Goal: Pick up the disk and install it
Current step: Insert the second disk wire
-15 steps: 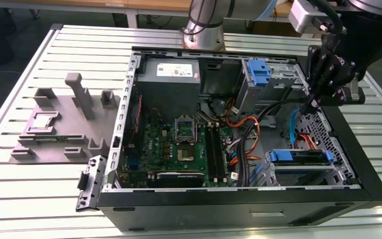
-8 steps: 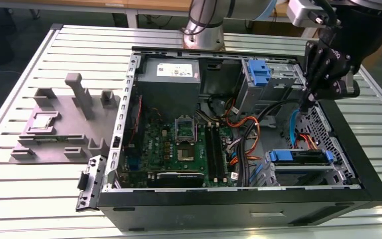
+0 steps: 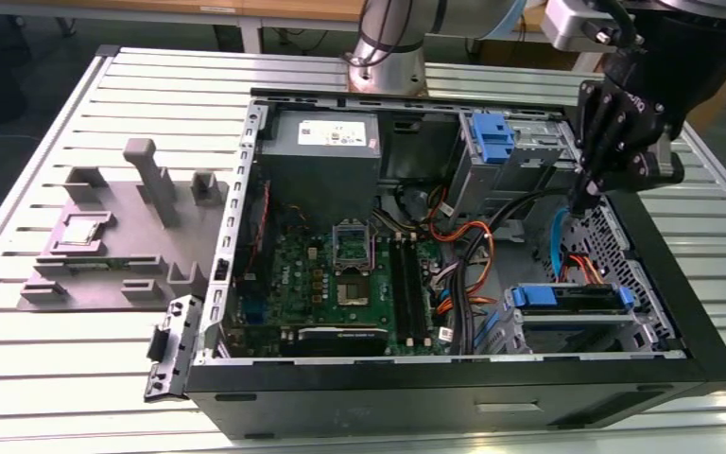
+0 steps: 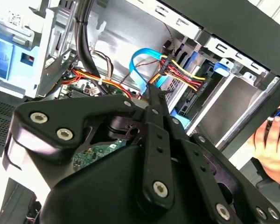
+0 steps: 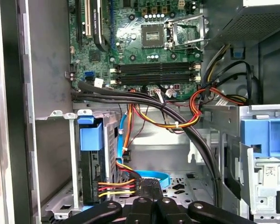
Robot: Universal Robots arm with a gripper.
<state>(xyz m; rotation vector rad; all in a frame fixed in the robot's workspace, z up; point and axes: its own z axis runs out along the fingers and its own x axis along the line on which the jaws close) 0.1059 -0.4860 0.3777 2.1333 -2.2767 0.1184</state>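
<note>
- The arm's base column (image 3: pixel 386 47) was bare silver-grey metal, a round tube with dark cables running down its side.
- The wrist housing (image 3: pixel 703 43) was black, with a light grey block mounted beside it.
- The gripper (image 3: pixel 609 142) was matte black, built of flat linkage bars.
- In the second wrist view the linkage bars (image 4: pixel 154 154) carried round silver screws at their pivots, and they had rounded ends.
</note>
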